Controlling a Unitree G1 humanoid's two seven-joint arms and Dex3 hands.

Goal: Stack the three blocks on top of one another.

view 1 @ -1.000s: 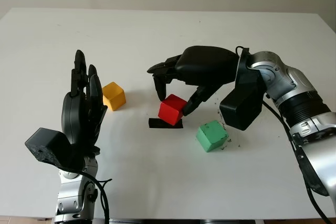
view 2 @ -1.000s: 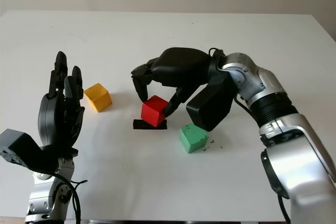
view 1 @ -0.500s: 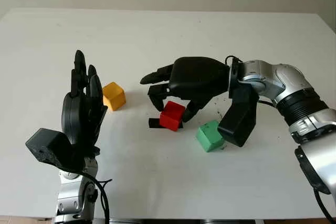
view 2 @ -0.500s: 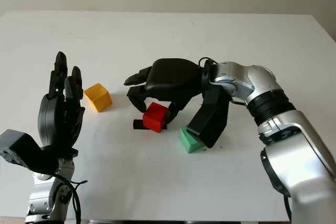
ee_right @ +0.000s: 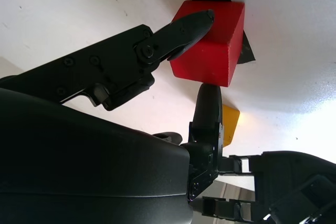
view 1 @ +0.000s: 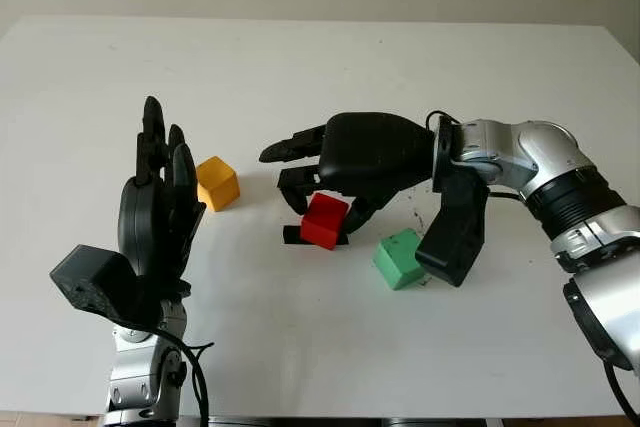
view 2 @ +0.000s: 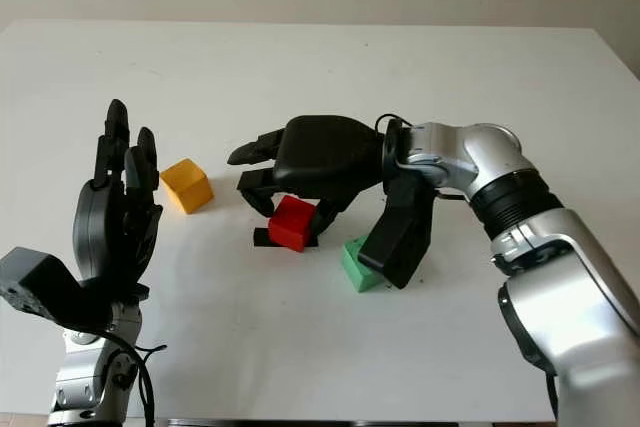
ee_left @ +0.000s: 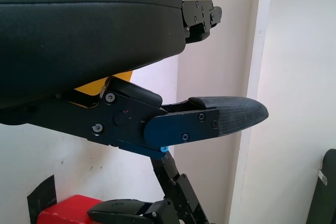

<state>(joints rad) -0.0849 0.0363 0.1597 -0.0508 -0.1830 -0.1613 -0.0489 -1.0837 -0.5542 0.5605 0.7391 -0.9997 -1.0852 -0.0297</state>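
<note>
Left eye view: the right hand (view 1: 325, 192) has come lower and a bit more to the left than it was a second ago. Its fingers are now curled around the red block (view 1: 324, 220). One fingertip (ee_right: 202, 18) touches one side of the block and another finger presses the other side, so the hand seems to have hold of it. The red block has tipped and slid a little, and it sits over the black mark (view 1: 295, 235) on the white table (view 1: 320, 67).

The green block (view 1: 401, 258) is just to the right of the red one and nearer. The yellow block (view 1: 217, 183) is off to the left, well apart.

The left hand (view 1: 158, 209) is open, held up at the near left, holding nothing.

I think the robot can now lift the red block and put it on another block. No blocks are stacked yet.
</note>
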